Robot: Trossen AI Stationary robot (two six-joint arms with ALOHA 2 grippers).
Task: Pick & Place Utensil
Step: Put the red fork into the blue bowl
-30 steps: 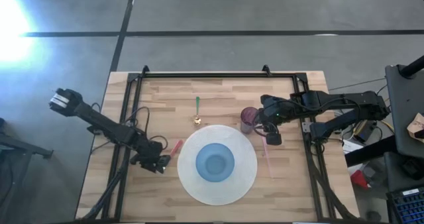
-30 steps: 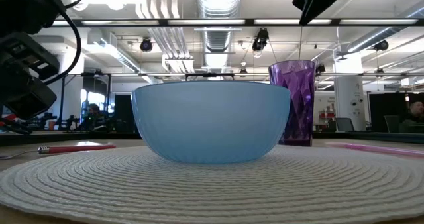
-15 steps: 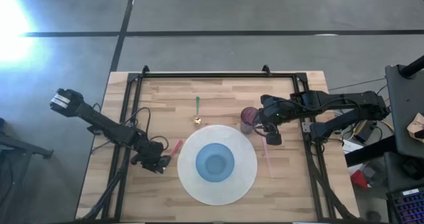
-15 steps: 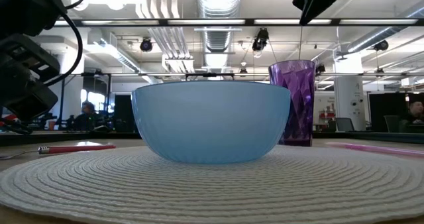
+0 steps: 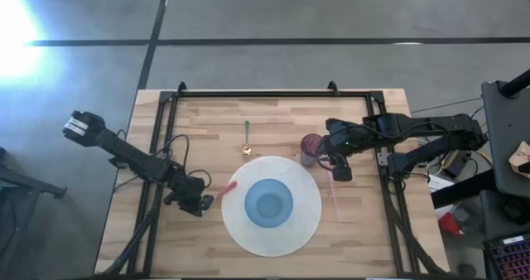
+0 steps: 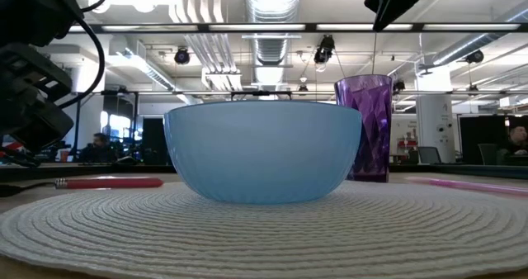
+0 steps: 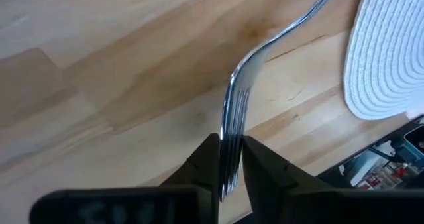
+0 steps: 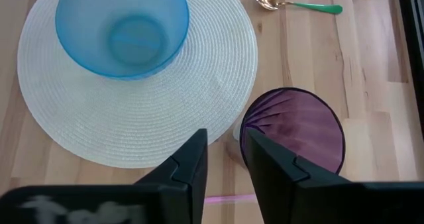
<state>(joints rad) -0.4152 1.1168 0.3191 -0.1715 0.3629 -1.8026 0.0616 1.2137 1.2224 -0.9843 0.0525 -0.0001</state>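
High view: left gripper [image 5: 197,204] w/ fork [image 5: 225,185] by placemat [image 5: 271,238], right gripper [image 5: 339,171] idle near cup [image 5: 311,145]; left wrist: fingers [image 7: 207,163] pinching tines, so lift level & slow; right wrist: fingers spread.

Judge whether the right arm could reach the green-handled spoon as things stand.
Probably yes: the right end effector sits beside the purple cup, and the spoon lies on open wood beyond it, though that cup partly crowds the direct path.

Wooden table [image 5: 207,123]; placemat [image 5: 240,230], spoon [image 5: 247,137], cup [image 5: 312,147], straw [image 5: 334,195]
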